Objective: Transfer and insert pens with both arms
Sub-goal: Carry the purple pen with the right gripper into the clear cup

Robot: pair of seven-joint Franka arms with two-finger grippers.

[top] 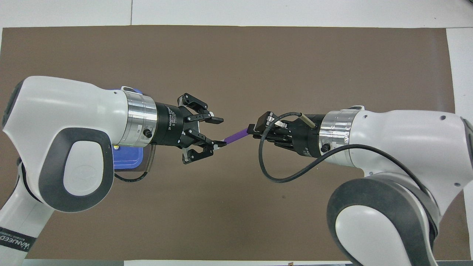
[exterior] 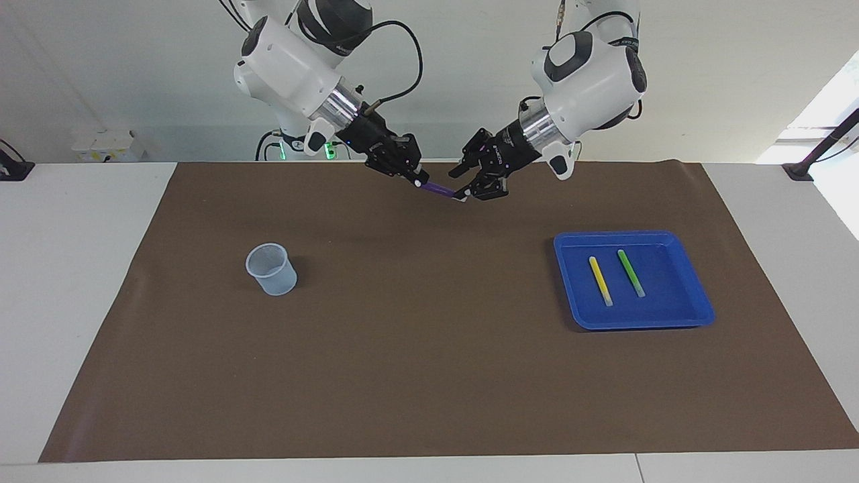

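Right gripper (top: 254, 130), black two-finger type, is clenched on one end of the slim purple marker pen (top: 235, 135) and holds it up in the air over the brown mat (exterior: 429, 349), above its middle. In the overhead view the pen runs from that gripper toward 8 o'clock, tilted, with its pale cap end at the left gripper (top: 217, 132).

Left gripper: fingers (top: 215, 120) spread apart, released. The pen's cap tip sits right at the lower finger in the overhead view; cannot tell if they touch. The upper finger stands clear of the pen. Both white jointed arms come in high and meet tip to tip over the mat's middle line.

Outward, facing view: blue rectangular plastic tray (exterior: 691, 312) at 4 o'clock from the grippers, toward the left arm's end of the table. In it lie the yellow marker pen (exterior: 599, 280) and the green marker pen (exterior: 630, 272), side by side, apart, roughly parallel, pale caps pointing away from the robots.

Translucent plastic measuring cup (exterior: 271, 269) stands upright on the mat at 8 o'clock from the grippers, toward the right arm's end, well apart from the tray.

White table (exterior: 74, 268) shows around the mat.
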